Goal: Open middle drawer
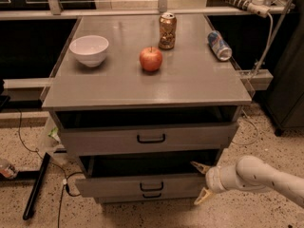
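The grey cabinet has three drawers under its top. The middle drawer (118, 186) has a small black loop handle (151, 186) and stands pulled out a little, with a dark gap above its front. My gripper (198, 182) is at the right end of that drawer front. It is open, with one yellowish finger (199, 166) above the front's top edge and the other below it. My white arm (259, 177) comes in from the lower right.
The top drawer (151, 138) is also slightly out. The bottom drawer's handle (151, 194) shows just beneath the middle one. On the cabinet top are a white bowl (89, 50), a red apple (150, 59), an upright can (167, 31) and a can lying on its side (219, 45). A black pole (35, 186) and cables lie on the floor at the left.
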{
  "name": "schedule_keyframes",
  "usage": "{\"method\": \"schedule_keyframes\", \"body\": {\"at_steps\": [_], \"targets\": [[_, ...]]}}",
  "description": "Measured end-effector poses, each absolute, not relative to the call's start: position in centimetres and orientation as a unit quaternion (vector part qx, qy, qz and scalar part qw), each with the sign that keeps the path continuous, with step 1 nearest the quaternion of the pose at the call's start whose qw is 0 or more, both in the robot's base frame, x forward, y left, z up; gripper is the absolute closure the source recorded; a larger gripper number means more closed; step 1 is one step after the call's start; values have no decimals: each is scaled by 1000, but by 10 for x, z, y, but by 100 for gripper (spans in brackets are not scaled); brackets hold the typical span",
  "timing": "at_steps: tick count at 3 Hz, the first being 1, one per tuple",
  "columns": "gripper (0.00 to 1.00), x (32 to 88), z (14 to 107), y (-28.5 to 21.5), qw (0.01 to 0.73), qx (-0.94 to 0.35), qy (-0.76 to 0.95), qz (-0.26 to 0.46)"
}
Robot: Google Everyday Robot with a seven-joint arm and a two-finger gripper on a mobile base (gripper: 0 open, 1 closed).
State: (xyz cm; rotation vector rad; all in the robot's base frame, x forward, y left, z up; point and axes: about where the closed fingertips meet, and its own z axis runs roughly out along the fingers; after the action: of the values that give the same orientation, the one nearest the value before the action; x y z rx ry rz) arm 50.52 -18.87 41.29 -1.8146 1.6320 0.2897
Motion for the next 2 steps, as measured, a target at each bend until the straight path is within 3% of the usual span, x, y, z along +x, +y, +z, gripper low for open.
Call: {"method": "schedule_keyframes", "body": {"at_steps": [1,2], "targets": [[38,461,401,-211,333,-686,636,122],[62,461,408,-211,333,-685,636,123]]}}
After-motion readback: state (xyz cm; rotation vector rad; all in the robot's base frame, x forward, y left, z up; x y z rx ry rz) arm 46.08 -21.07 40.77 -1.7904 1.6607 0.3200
